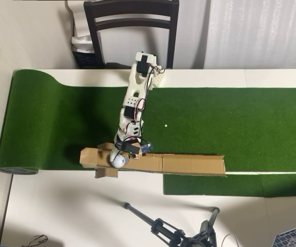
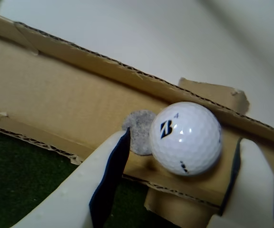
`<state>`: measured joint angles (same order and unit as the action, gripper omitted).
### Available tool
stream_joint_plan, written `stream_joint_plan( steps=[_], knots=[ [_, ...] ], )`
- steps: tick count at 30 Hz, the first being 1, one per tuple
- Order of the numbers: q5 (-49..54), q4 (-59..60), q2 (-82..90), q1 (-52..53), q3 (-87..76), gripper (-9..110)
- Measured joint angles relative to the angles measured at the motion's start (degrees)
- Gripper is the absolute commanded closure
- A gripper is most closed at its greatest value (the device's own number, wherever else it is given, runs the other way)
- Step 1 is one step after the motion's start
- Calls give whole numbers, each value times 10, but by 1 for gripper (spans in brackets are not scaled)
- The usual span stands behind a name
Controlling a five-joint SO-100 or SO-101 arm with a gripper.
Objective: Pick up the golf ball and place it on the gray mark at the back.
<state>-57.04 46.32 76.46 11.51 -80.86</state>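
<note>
In the overhead view the white jointed arm (image 1: 133, 103) stretches from the upper centre down to the long brown cardboard channel (image 1: 189, 164) at lower centre. The two-finger gripper (image 2: 180, 156) stands spread, pads clear of the white dimpled golf ball (image 2: 186, 138) between them. The ball sits in the channel, overlapping the round gray mark (image 2: 138, 129) just right of it

White table (image 1: 76, 206), green turf (image 1: 215, 123) (cardboard atop)

In the wrist view, the golf ball (image 2: 185, 138) bears a dark stylised "B" logo on its left face, with a small, faint "4" just above it.
</note>
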Motion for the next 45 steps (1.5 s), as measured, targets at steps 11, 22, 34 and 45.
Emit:
stream_joint_plan(
  steps=[11,22,34,45],
  knots=[
    [0,0,0,0,0,66],
    [1,0,54,0,-1,66],
    [-23,199,207,-4,-21,66],
    [-87,353,473,-47,-62,66]
  ],
)
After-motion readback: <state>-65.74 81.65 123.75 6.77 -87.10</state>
